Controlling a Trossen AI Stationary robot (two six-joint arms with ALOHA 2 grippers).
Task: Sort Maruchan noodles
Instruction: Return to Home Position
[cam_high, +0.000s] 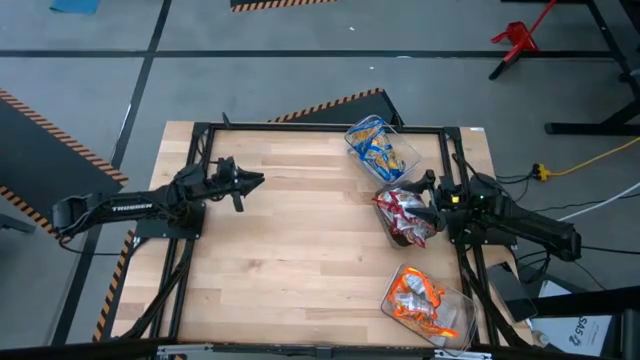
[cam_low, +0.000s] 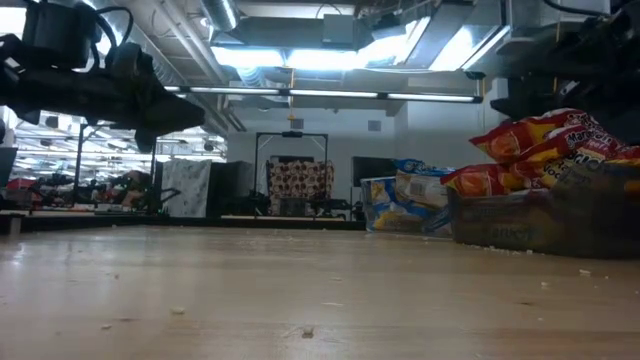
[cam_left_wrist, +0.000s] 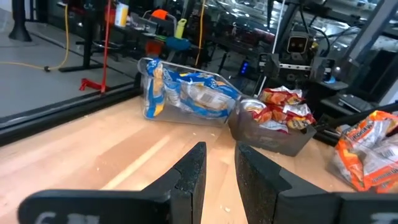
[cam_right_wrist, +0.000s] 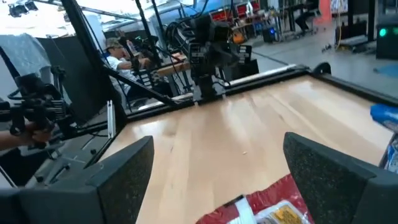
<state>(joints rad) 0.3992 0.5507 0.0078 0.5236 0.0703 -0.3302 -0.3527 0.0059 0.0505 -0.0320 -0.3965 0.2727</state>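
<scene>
The sorting looks finished, so what is left is the retreat to rest, and the right tool (cam_high: 428, 203) is the one that needs care. It hangs just over the dark grey plastic tub (cam_left_wrist: 273, 138), fingers spread wide and released, gripping nothing, with the red-and-white shiny noodle packets (cam_left_wrist: 283, 107) directly beneath. A good move would lift it straight up from the tub first, jaws kept apart, and only then swing it away, so no finger catches the crinkled film and drags a packet over the rim. The left tool (cam_high: 250, 183) waits well away from the tub across the light wooden desk (cam_high: 290, 250), its fingers only a narrow slit apart and empty.

The red-and-white packets are heaped above the tub's rim, loose and slippery-looking — the top ones could slide off if nudged. Blue-and-yellow packets (cam_left_wrist: 199, 93) fill a clear rectangular plastic tub (cam_left_wrist: 148, 93) right beside the dark tub on one side. Orange packets (cam_high: 418, 298) sit in a second clear tub (cam_high: 462, 300), apart from it on the other side. I see no packet outside the tubs.
</scene>
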